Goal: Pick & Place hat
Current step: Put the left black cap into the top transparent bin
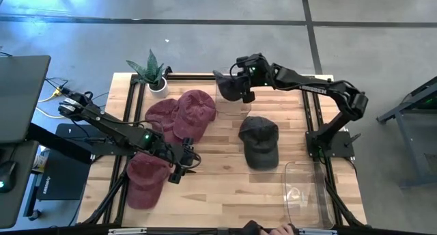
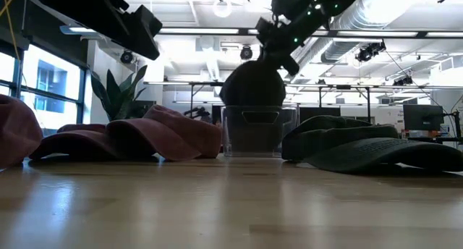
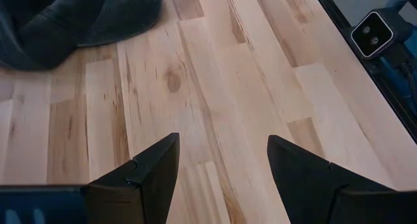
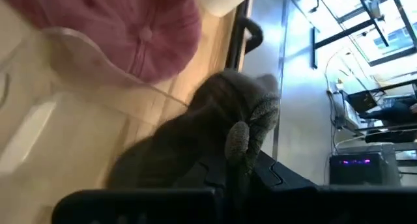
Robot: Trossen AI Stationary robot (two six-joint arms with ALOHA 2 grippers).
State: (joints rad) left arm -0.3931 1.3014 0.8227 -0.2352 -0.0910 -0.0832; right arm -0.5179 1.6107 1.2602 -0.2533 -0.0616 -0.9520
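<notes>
A dark grey hat [image 1: 229, 87] hangs at the table's far edge, with my right gripper [image 1: 243, 83] shut on it. It hangs just over an upright clear bin [image 2: 252, 133]. A second dark grey hat [image 1: 259, 142] lies flat on the table right of centre. Two red hats [image 1: 183, 115] lie overlapping at the far left, and another red hat [image 1: 146, 181] lies near left. My left gripper [image 1: 188, 160] hovers open above bare wood beside that near red hat, with nothing between its fingers [image 3: 156, 165]. My right gripper pinches a bunched fold of the grey hat's cloth [image 4: 247, 136] between its two fingers. They come slanting down from the table's right side. The hat hangs below the fingers [image 2: 253, 86], clear of the table, over the clear bin's open top.
A potted plant [image 1: 151, 72] stands at the far left corner. A second clear container [image 1: 304, 192] lies near the right front edge. Bare wood lies between the hats at the table's middle and front. A person's hand [image 1: 273, 229] shows at the near edge.
</notes>
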